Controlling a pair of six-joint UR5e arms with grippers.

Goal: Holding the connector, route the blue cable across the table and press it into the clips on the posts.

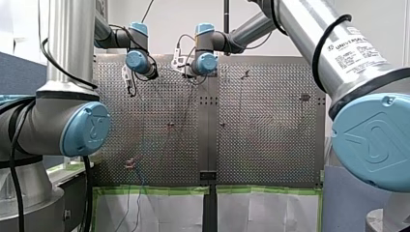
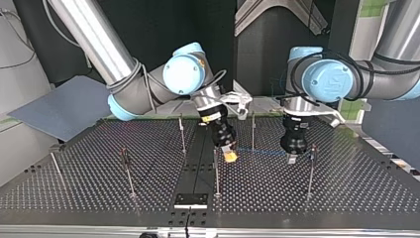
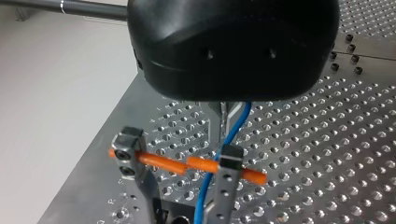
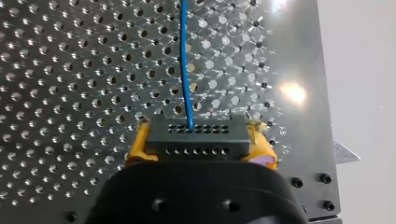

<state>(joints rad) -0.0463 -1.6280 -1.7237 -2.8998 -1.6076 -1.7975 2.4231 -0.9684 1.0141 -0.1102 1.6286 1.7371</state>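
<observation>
Looks like mid-routing: the connector (image 4: 196, 140) is pinched by the right end effector (image 4: 198, 145), blue cable (image 4: 185, 70) strung ahead. The left end effector (image 3: 227, 112) grip can't be told. Next, the cable probably gets pressed into the clip (image 3: 229, 156) just ahead.

Blue cable (image 4: 185, 70), black connector (image 4: 196, 140), yellow pads (image 4: 138, 145) — silver table (image 4: 294, 56) dotted with holes.

Grey panel (image 2: 64, 106) at top view's left — green-edged white sheets (image 1: 154, 212), perhaps paper.
</observation>
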